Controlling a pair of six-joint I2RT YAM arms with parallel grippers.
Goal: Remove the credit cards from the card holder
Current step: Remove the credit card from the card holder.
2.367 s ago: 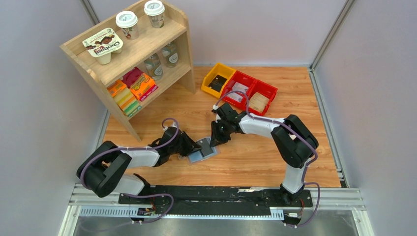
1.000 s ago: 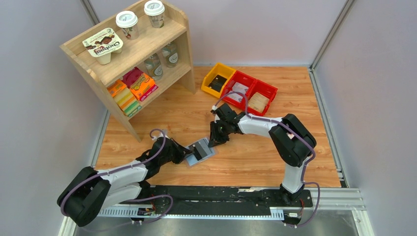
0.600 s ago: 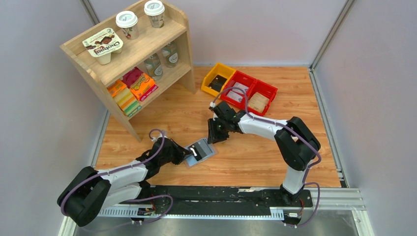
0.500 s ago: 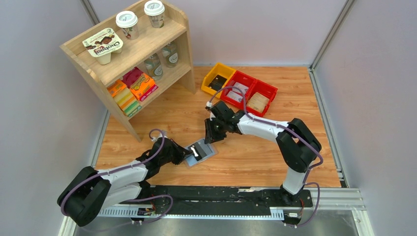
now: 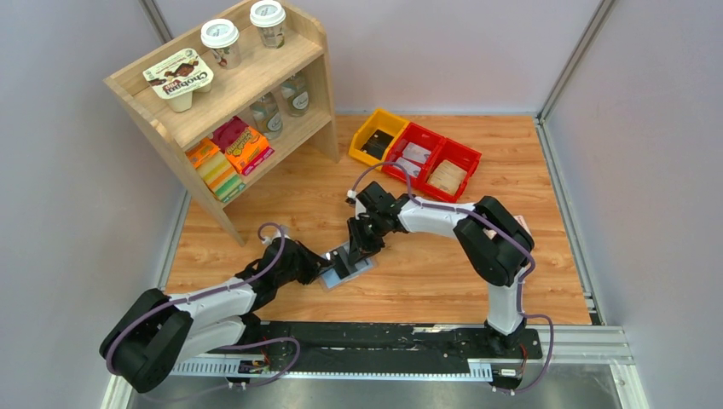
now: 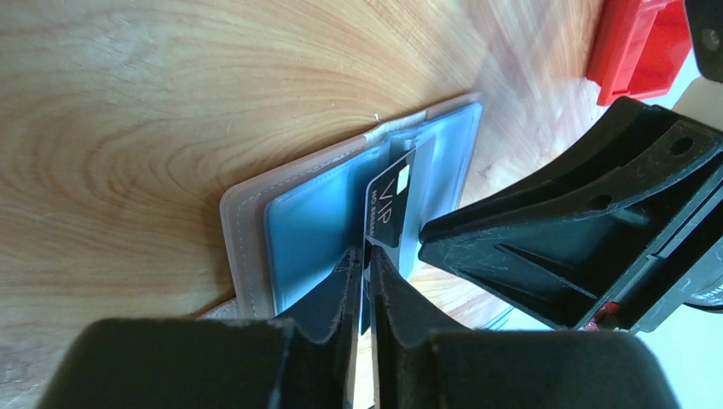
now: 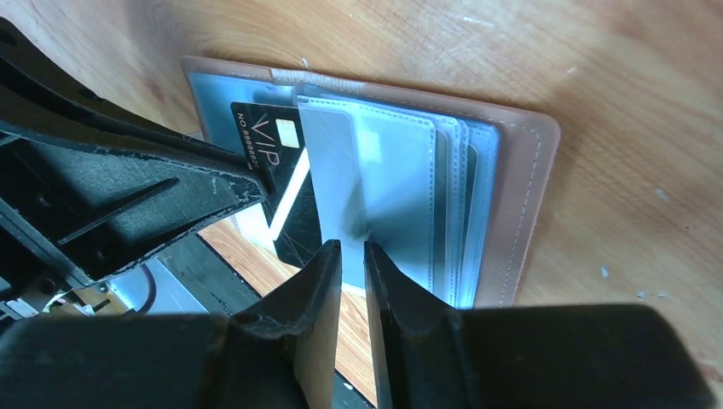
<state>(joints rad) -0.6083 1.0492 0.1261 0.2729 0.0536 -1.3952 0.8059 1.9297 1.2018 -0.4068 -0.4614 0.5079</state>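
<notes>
The card holder (image 5: 348, 264) lies open on the wooden table, a tan cover with blue-grey translucent sleeves (image 7: 401, 179). A black credit card marked VIP (image 6: 390, 204) sticks partway out of a sleeve; it also shows in the right wrist view (image 7: 277, 170). My left gripper (image 5: 324, 266) is shut on the near edge of that black card (image 6: 362, 251). My right gripper (image 5: 356, 247) comes down from the far side, its jaws (image 7: 351, 249) closed to a thin slit on the edge of a pale sleeve panel. Other cards are hidden inside the sleeves.
A yellow bin (image 5: 375, 136) and two red bins (image 5: 419, 152) with small items stand at the back. A wooden shelf (image 5: 230, 94) with cups, jars and boxes stands at the back left. Both grippers are close together over the holder.
My left arm shifted slightly toward the near left and its gripper closed on the black card. My right gripper lifted off the holder, swung left, then came down on a sleeve panel.
</notes>
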